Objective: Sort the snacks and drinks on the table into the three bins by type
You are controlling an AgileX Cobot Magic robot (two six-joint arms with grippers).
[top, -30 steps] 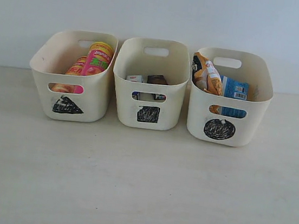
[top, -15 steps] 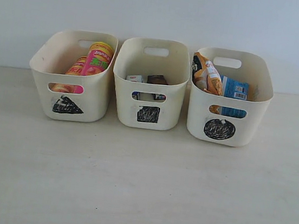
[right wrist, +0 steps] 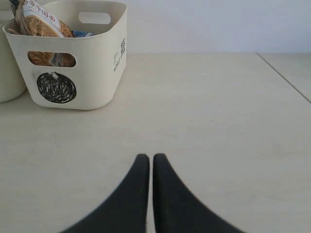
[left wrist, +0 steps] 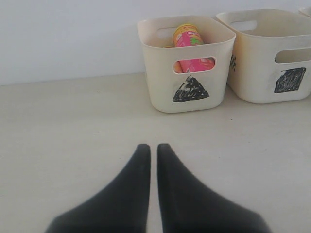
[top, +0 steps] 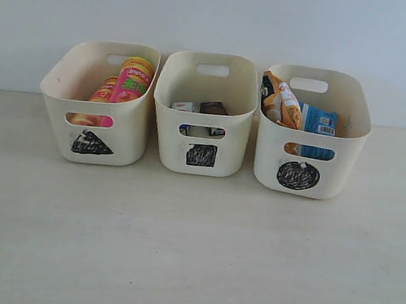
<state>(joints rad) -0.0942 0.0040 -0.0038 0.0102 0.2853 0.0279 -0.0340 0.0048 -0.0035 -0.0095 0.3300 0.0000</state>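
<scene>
Smooth pink and yellow chip tubes lean in the triangle-marked cream plastic tub. Small boxy cartons sit in the square-marked tub, and crinkly orange and blue packets in the circle-marked tub. Over the pale wood-grain table, the black tapered left gripper and right gripper are pinched together, empty.

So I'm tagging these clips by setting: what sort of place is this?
Most likely a lab or test bench, not a home or shop: a plain pale table against a blank wall, and three identical cream bins, hand-marked with a triangle, a square and a circle.
</scene>
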